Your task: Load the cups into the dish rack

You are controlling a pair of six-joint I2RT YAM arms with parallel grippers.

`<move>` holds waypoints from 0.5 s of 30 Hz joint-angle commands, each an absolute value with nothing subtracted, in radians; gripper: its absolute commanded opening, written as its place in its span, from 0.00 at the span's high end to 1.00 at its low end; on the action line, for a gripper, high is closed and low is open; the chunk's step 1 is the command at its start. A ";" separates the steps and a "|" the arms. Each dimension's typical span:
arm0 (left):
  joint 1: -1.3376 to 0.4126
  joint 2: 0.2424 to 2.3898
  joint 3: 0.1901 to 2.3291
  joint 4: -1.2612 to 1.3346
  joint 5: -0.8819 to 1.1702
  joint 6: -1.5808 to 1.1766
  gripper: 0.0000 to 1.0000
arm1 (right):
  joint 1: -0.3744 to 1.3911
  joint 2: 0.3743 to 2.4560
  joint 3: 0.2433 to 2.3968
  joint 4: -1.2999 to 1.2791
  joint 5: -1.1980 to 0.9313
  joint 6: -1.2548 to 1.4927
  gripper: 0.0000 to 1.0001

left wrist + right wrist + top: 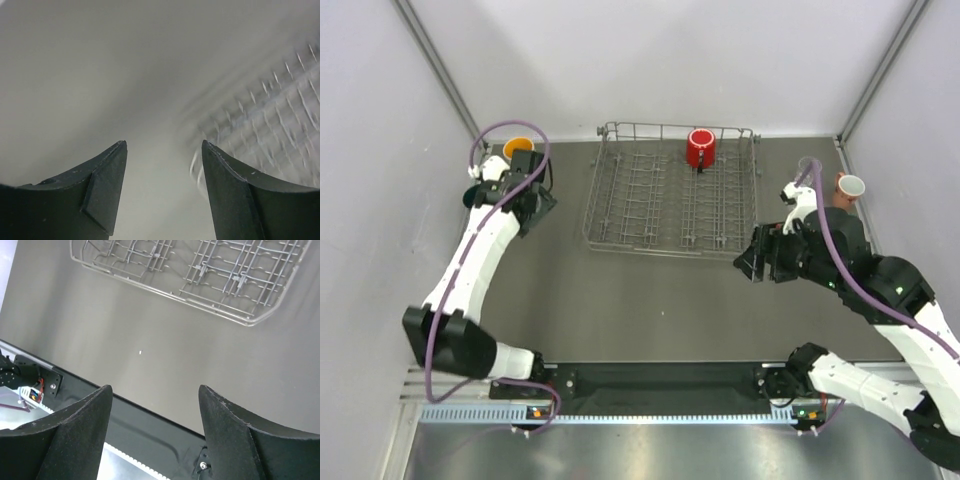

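On your far left, a speckled white mug (518, 146) with a glossy orange inside stands on the matte grey tabletop (650, 300), close by the left arm. Your left gripper (162, 142) is spread wide, holding nothing. The grey wire dish rack (660, 250), with rows of thin prongs, holds a shiny red mug (700, 148) at its far edge. To its right are a clear glass (808, 165) and a salmon-pink mug (848, 186) with a white inside. Your right gripper (155, 387) gapes wide, empty.
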State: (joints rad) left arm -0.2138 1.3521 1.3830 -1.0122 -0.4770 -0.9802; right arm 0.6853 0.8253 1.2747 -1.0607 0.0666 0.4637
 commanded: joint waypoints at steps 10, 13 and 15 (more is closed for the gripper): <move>0.046 1.750 1.569 -0.692 -0.474 -0.819 0.42 | 0.690 0.726 1.132 -1.011 0.055 0.480 0.30; 0.096 1.862 1.641 -0.670 -0.460 -0.764 0.48 | 0.690 0.698 1.100 -1.017 0.078 0.505 0.30; 0.132 1.952 1.732 -0.710 -0.457 -0.761 0.50 | 0.689 0.689 1.089 -1.020 0.090 0.517 0.30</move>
